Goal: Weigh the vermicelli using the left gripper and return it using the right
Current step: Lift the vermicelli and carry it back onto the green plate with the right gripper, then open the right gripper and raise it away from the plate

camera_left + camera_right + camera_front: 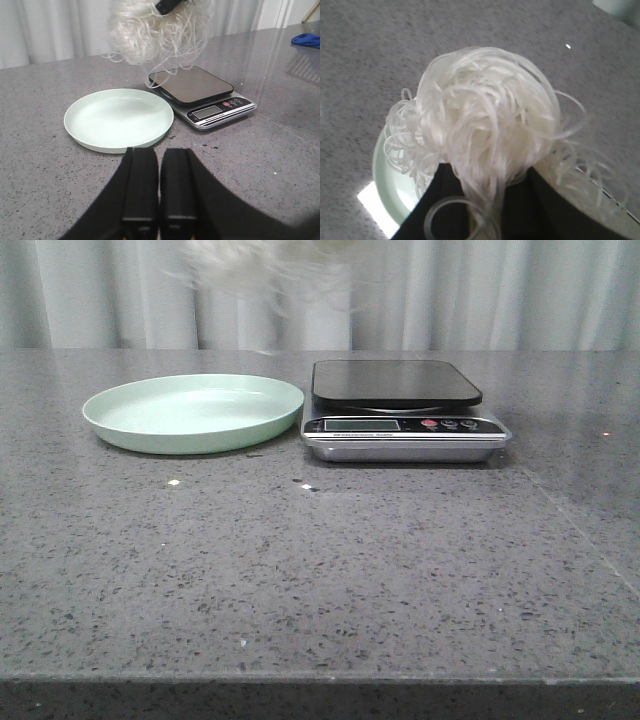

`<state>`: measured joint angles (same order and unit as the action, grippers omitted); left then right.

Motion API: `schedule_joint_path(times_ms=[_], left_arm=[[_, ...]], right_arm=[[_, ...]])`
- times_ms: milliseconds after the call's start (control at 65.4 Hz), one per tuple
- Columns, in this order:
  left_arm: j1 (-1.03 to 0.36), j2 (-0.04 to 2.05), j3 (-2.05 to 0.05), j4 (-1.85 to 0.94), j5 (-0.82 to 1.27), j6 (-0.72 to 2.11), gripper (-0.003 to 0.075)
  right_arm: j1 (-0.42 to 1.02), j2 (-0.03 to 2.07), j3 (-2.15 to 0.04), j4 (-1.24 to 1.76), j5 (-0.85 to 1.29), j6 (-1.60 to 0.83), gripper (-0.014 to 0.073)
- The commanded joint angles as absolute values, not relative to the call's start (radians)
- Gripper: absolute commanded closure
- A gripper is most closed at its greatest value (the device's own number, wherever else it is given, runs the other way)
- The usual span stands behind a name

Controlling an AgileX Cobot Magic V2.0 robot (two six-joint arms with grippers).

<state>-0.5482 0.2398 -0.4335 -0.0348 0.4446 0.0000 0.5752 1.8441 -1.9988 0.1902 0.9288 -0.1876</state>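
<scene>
The vermicelli [265, 270], a fluffy whitish tangle, hangs in the air above the right part of the pale green plate [193, 411], next to the kitchen scale [400, 408]. My right gripper [485, 200] is shut on the vermicelli [480, 120] and holds it from above; part of it shows in the left wrist view [167, 6] over the strands [155, 35]. The plate [119, 119] is empty and the scale [200, 92] has nothing on its platform. My left gripper [160, 185] is shut and empty, off to the side.
A blue cloth [306, 40] lies far off to the right on the grey speckled table [320, 580]. White curtains [500, 290] hang behind the table. Small white crumbs [173, 482] lie in front of the plate.
</scene>
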Motion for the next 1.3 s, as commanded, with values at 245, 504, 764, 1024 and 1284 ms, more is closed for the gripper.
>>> schedule_joint_path(times_ms=[245,504,764,1024,1284], left_arm=[[-0.547,0.250,-0.457,-0.044,0.369,-0.008,0.0593],[-0.547,0.250,-0.457,-0.044,0.369,-0.008,0.0593],[-0.547,0.250,-0.457,-0.044,0.369,-0.008,0.0593],[-0.547,0.250,-0.457,-0.044,0.369,-0.008,0.0593],[-0.547,0.250,-0.457,-0.044,0.369,-0.008,0.0593]], right_arm=[[0.655,1.969,-2.039,0.267,0.778,-0.189,0.0376],[0.655,2.027,-2.040,0.331,0.815,-0.189,0.0126],[0.613,1.970,-2.139,0.310,0.952,-0.190,0.0078],[0.485,1.824,-2.095,0.310,1.067,-0.190,0.0078],[0.421,1.516,-1.701,0.305,0.808,-0.192,0.0078]])
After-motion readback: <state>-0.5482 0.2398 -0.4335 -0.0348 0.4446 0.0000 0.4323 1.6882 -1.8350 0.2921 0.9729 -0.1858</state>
